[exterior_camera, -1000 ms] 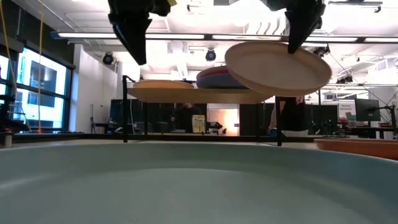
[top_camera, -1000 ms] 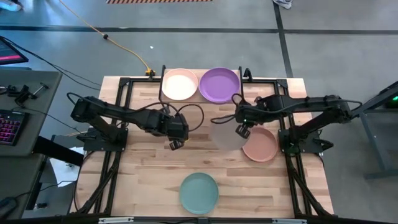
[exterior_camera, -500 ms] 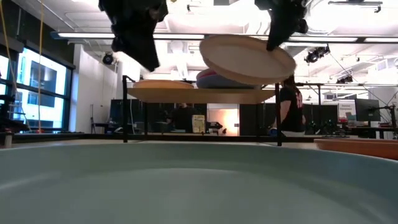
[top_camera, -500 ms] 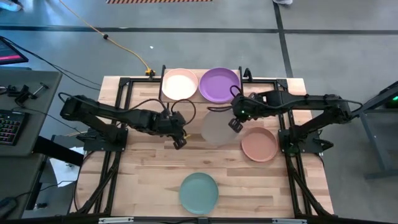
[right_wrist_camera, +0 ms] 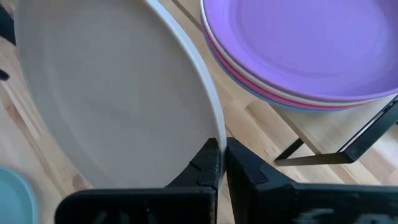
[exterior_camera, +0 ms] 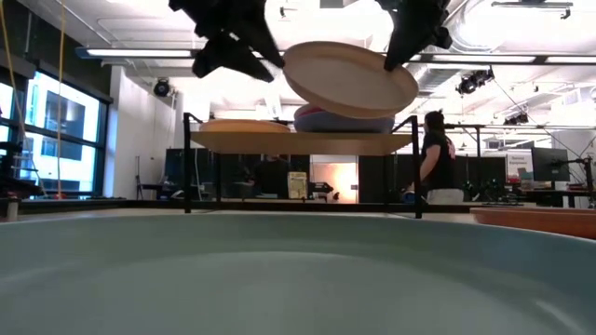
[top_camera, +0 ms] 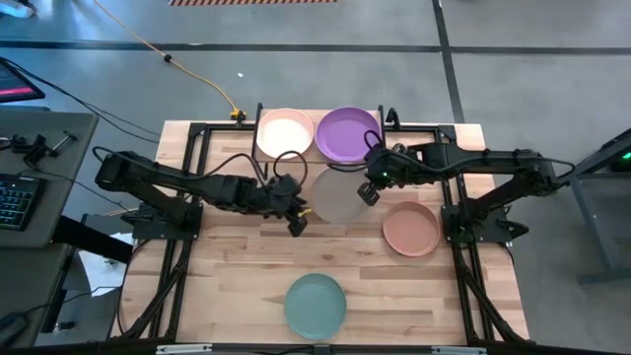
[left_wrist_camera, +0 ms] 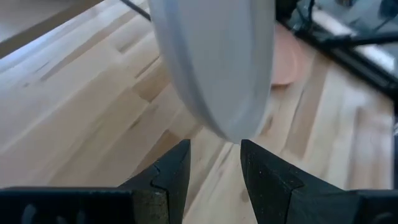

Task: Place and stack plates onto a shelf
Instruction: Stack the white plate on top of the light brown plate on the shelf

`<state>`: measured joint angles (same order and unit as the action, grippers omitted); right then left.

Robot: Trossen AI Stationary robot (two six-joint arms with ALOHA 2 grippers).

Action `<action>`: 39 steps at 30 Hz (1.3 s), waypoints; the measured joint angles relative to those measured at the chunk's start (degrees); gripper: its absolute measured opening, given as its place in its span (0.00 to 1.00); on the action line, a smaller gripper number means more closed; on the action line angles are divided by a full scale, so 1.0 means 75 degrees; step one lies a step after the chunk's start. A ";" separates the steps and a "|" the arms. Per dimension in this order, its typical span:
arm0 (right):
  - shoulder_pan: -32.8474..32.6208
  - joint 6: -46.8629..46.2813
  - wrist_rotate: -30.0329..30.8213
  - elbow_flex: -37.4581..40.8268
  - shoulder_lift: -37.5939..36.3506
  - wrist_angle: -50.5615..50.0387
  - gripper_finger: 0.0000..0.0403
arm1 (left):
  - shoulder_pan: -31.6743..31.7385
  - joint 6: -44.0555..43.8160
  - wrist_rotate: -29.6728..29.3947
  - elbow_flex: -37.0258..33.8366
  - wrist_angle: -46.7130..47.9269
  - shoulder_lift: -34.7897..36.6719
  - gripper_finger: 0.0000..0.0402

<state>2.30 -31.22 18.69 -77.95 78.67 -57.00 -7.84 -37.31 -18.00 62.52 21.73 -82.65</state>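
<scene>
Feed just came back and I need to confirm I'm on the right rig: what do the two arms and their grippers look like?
Both arms are black, jointed and slim, with loose black cables looping near the wrists. The left gripper and right gripper each carry two dark, blocky fingers with stepped inner edges. No markings are legible.

A robotics lab or workshop: a light plank-wood desk (top_camera: 237,266) on a grey concrete floor (top_camera: 513,59), a yellow cable (top_camera: 192,71), ceiling strip lights (exterior_camera: 140,54), distant computer monitors (exterior_camera: 549,163), and a standing person (exterior_camera: 438,167).
</scene>
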 joint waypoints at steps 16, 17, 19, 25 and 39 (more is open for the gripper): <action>-0.0002 -0.0120 0.0034 0.0000 0.0000 0.0287 0.00 | 0.0249 -0.0418 -0.0160 0.0000 -0.0291 -0.0004 0.33; -0.0002 -0.0122 0.0023 0.0000 0.0000 0.0327 0.00 | 0.0300 -0.0418 -0.0162 0.0000 -0.0385 -0.0006 0.33; -0.0002 -0.0122 0.0018 0.0000 0.0000 0.0381 0.00 | 0.0380 -0.0415 -0.0177 0.0000 -0.0555 -0.0006 0.33; -0.0002 -0.0122 -0.0011 0.0000 0.0000 0.0388 0.00 | 0.0510 -0.0409 -0.0152 0.0000 -0.0655 -0.0006 0.31; -0.0008 0.0011 -0.0065 0.0000 -0.0006 0.0339 0.00 | 0.0614 -0.0299 -0.0375 -0.0006 -0.0550 -0.0015 0.05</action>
<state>2.24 -31.14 18.21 -77.95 78.63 -54.46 -3.23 -39.55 -20.82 62.48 17.61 -82.76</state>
